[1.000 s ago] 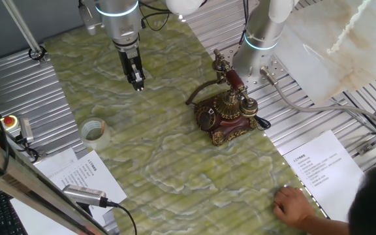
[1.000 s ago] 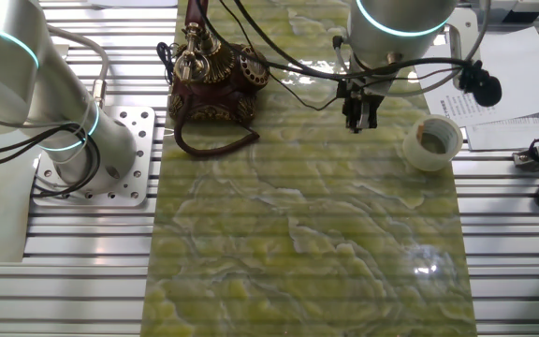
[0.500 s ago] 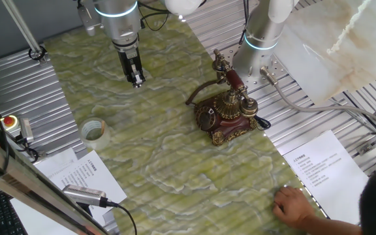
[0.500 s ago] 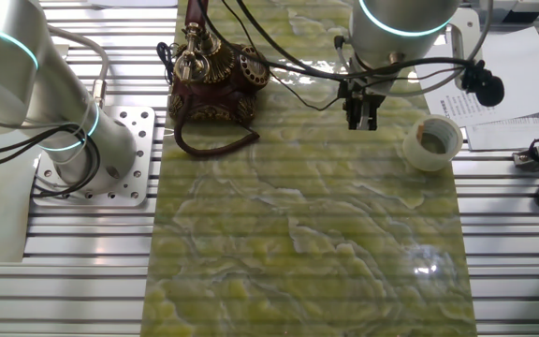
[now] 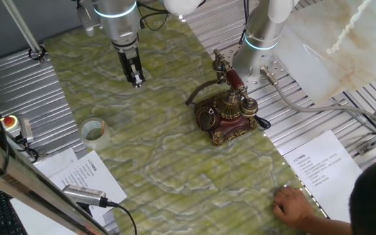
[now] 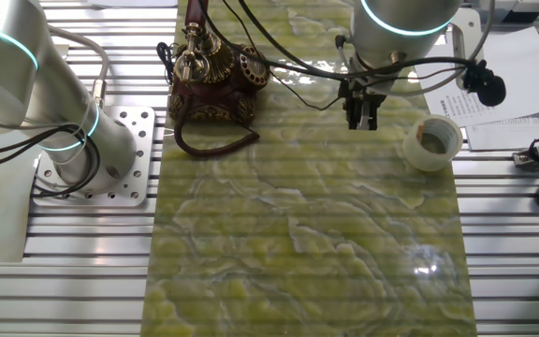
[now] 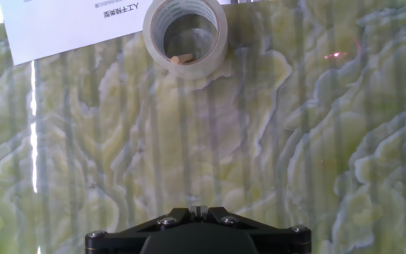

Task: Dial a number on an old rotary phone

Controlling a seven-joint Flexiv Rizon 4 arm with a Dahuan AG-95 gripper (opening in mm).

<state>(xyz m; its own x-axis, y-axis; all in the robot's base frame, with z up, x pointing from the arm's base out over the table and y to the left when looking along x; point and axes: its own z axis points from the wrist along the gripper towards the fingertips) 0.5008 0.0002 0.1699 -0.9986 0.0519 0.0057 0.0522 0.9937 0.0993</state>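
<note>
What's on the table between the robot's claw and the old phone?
Nothing: in both fixed views only bare green mat separates the gripper from the phone.

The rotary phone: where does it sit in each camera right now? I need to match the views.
One fixed view: the rotary phone is right of centre on the green mat, well right of the gripper.
The other fixed view: the phone is at the top left, left of the gripper.
Hand view: not in it.
Shared landmark: the clear tape roll.
</note>
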